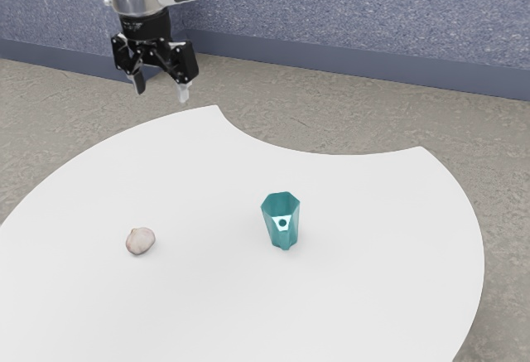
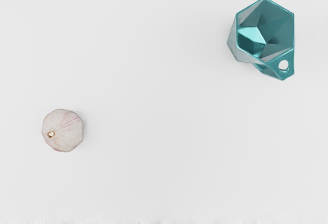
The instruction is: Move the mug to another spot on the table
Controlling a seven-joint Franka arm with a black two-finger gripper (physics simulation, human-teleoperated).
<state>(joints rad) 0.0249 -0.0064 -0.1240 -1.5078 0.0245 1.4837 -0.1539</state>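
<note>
While the pincer hangs open high above the far edge of the counter, nothing of the task seems done: approach, grasp and move are all left. The mug stands upright near the counter's middle, well apart from the garlic, its long axis vertical, mouth upward, small handle toward the near edge.

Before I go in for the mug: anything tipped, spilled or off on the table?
Nothing stands out. The mug stands upright on the white table, the garlic bulb lies apart from it, and the gripper hangs open high over the table, holding nothing.
</note>
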